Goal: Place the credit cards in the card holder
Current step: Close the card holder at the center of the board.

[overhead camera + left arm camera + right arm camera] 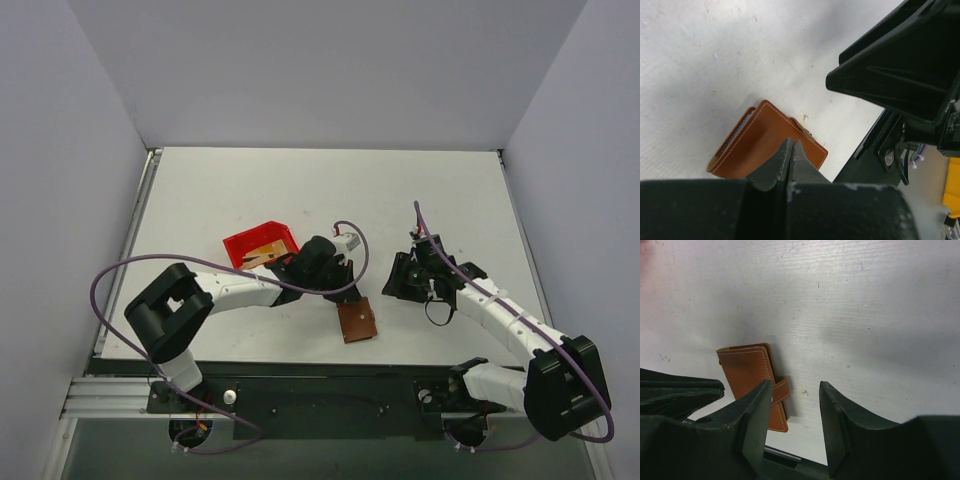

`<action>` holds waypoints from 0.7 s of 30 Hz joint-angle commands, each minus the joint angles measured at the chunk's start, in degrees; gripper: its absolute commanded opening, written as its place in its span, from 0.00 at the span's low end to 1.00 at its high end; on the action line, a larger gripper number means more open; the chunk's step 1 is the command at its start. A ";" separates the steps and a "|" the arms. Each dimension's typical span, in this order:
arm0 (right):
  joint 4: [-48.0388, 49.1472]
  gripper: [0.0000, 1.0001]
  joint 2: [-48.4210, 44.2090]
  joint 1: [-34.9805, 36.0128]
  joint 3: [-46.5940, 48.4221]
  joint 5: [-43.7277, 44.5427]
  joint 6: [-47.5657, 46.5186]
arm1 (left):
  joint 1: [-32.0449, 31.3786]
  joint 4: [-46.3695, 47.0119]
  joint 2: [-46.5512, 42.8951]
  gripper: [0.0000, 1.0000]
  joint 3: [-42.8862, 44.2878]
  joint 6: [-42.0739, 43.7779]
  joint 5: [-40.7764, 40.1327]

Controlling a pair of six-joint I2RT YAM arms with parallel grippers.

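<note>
**Card holder folded shut, left gripper right at its edge**

I'm looking down on a white table (250, 190) boxed in by pale walls (330, 70) on three sides. The left arm (230, 290) stretches across toward the middle. The left gripper (345, 290) has its fingers pressed together with nothing between them. Right at its tip lies the card holder (356, 322), flat and folded closed, close to the table's near edge. From the left wrist view the closed tips overlap the holder's near side, but I can't tell whether they actually touch the leather.

The right gripper (408, 278) hangs near the holder, off to its right and a little farther back, jaws apart and holding nothing. Just behind the left arm the red bin (262, 243) stands on the table. I make out tan slivers in it, probably the credit cards (263, 258), though they're too small from up here to be sure.

The right wrist view gives me what the overhead doesn't: the strap tab wrapped round the holder's edge and pale stitching along the flap. The left wrist view shows the holder's layered edge from the side.
</note>
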 commanded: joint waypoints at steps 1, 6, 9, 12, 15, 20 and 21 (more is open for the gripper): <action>-0.65 0.38 -1.81 -0.59 -0.52 -0.08 -0.10 | -1.08 2.88 2.19 0.00 -0.89 0.37 3.70; -1.09 0.36 -2.16 -0.86 -0.61 -0.78 0.08 | -1.60 3.41 3.51 0.00 -1.86 0.37 4.05; -1.09 0.34 -2.69 -0.94 -0.70 -1.40 0.08 | -1.60 3.41 3.68 0.00 -2.56 0.46 3.61; -1.00 0.31 -2.87 -0.94 -0.87 -2.88 -0.01 | -1.60 3.59 3.77 0.00 -3.26 0.37 3.61; -0.22 0.29 -3.13 -1.03 -1.22 -5.69 -0.19 | -1.69 3.85 4.30 0.00 -3.79 0.20 3.61; 2.33 0.23 -2.16 -1.03 -2.72 -13.17 0.60 | -1.87 4.29 4.92 0.00 -4.58 0.02 3.53; 3.21 0.22 -2.16 -1.03 -3.50 -13.78 0.95 | -1.95 4.38 5.00 0.00 -4.76 0.02 3.53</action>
